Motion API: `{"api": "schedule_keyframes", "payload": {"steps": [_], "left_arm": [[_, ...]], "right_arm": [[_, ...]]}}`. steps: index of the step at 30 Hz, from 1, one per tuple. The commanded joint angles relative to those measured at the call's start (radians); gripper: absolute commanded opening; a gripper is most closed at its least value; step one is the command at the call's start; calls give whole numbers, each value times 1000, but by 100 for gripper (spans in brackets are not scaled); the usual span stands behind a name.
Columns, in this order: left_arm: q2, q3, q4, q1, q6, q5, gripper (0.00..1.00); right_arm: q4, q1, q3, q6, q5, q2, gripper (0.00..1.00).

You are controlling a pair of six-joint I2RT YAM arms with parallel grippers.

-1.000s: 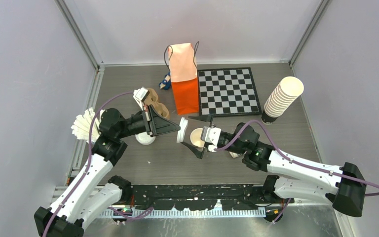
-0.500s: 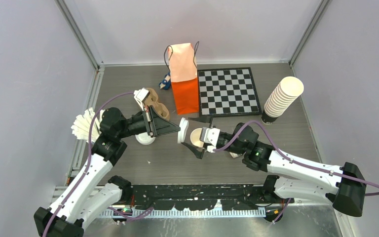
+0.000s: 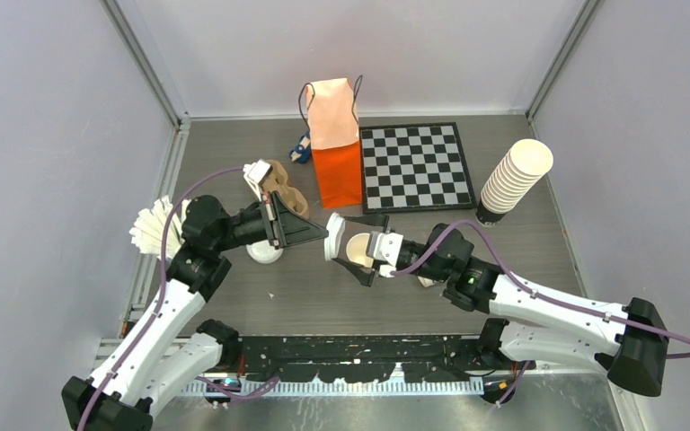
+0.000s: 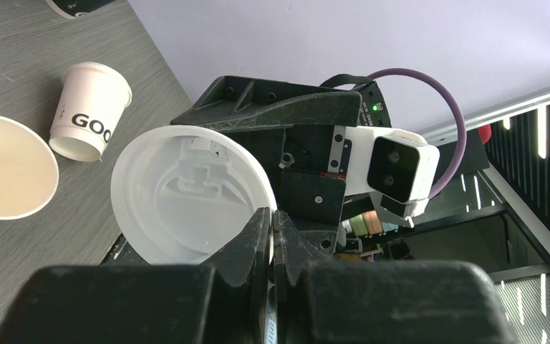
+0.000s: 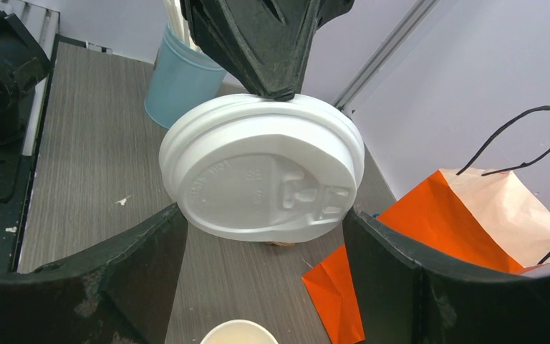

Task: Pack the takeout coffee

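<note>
1. Cup (image 3: 357, 249): it stands lidless and mouth-up at the table's middle. It is nearer the near edge than the orange bag (image 3: 337, 148), which sits by the far edge.
2. Lid (image 5: 261, 175): it is held on edge above the table, just to the left-edge side of the cup, with its sip face toward the right wrist camera. The coffee is not yet capped.
3. Left gripper (image 4: 271, 218): its fingertips are pressed together on the lid's rim in a thin pinch.
4. Right gripper (image 5: 265, 229): its jaws are spread, one on each side of the lid and close beside its rim. You cannot tell whether they touch it.
5. Bring the right jaws in across the lid's widest line, bearing on the rim and not the dome.
6. Loosen the left pinch only once that hold looks firm. A skewed hold likely lets the lid twist or drop.
</note>
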Motion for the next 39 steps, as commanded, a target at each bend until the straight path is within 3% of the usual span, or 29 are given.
{"api": "schedule_keyframes", "payload": {"steps": [1,6,10,14,17,19,20,27,33,39], "left_arm": [[7,40,-8,-3,16,6,9],[14,48,-23,-3,40,-6,34],[18,87,-159,-3,172,-44,53],[27,123,-383,-4,355,-157,68],[51,116,-437,-2,427,-214,77],[72,106,-432,-3,444,-223,96],[86,101,-422,-2,454,-220,99],[180,125,-472,-2,558,-323,100],[182,88,-447,36,515,-366,99],[205,57,-436,56,486,-333,90]], "right_arm": [[35,5,7,13,4,-47,78],[-1,6,3,41,40,-68,77],[-126,6,7,144,175,-117,75],[-357,6,62,315,385,-169,74],[-632,5,173,451,498,-165,74],[-783,5,253,540,551,-133,73],[-850,5,292,580,561,-105,73],[-1204,4,554,753,566,160,75],[-1319,-7,676,789,476,336,78],[-1396,-36,760,789,398,455,77]]}}
